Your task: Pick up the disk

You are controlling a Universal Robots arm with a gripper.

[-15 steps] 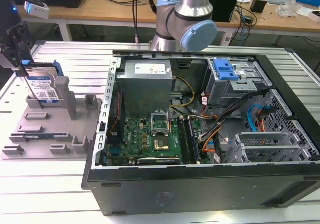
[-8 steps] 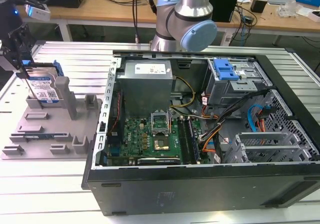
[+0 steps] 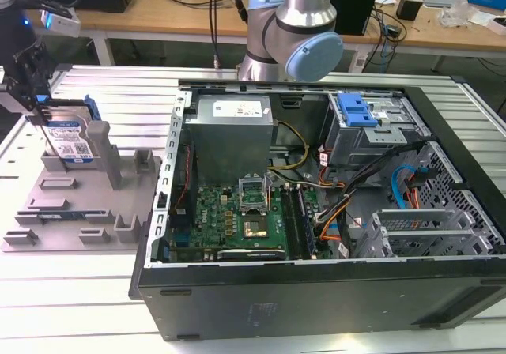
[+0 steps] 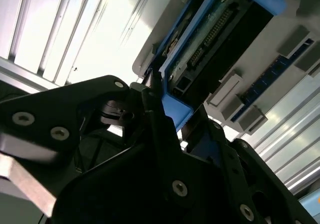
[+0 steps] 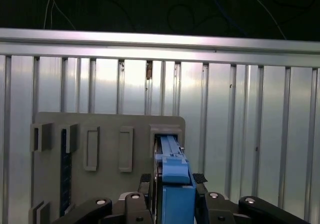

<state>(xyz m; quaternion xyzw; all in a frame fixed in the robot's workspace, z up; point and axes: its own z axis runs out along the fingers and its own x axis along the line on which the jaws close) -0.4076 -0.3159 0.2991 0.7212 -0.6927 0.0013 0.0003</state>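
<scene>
The disk [image 3: 69,142] stands on edge in a slot at the back of the grey fixture tray [image 3: 79,212], at the exterior view's far left, its blue-and-white label showing. My gripper [image 3: 41,113] comes down on its top edge from above. In the first wrist view the disk's blue rail [image 5: 170,149] runs between the two black fingertips, and the gripper [image 5: 172,179] is shut on it from both sides. The second wrist view shows the disk's circuit-board side [image 4: 215,29] and the gripper [image 4: 172,109] clamped around the blue rail. The disk's lower part still sits in the slot.
An open computer case [image 3: 316,212] lies at the exterior view's right of the tray, with a blue drive-bay bracket [image 3: 356,111] inside. The arm's base [image 3: 296,22] rises behind the case. The tray has upright posts [image 3: 107,152] next to the disk. Ribbed metal tabletop [image 3: 79,291] surrounds everything.
</scene>
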